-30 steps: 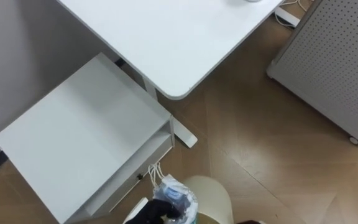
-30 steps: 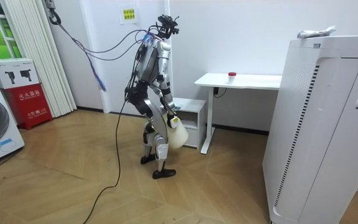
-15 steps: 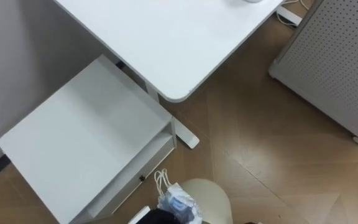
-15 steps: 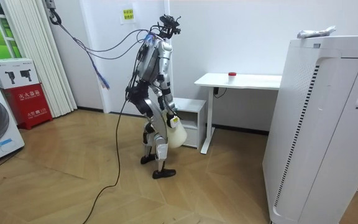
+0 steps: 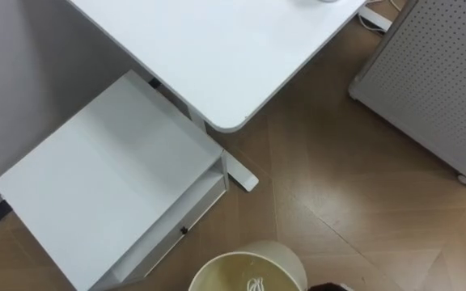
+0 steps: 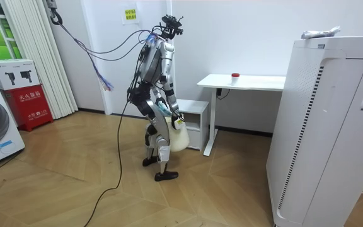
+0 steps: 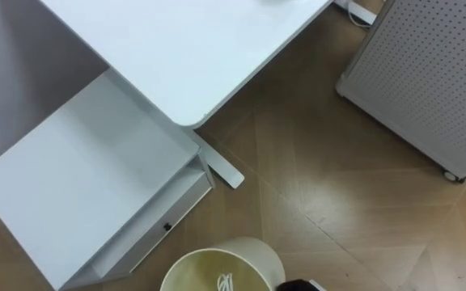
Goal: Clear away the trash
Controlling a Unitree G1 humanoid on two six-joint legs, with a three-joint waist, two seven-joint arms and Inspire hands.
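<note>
The garbage bag (image 5: 255, 284) (only its white handles show) is still in the left robot hand, at the mouth of the cream waste bin (image 5: 288, 257). The right robot hand (image 7: 298, 284) is just beside the rim; I cannot tell its grip.

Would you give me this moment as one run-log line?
bin: before robot | garbage: bag in left hand at bin mouth | place: by cabinet, desk

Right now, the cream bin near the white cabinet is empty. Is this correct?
Yes. The cream bin looks empty: the white thing in the left eye view is part of the bag still held at its mouth. It is indeed near the white cabinet.
</note>
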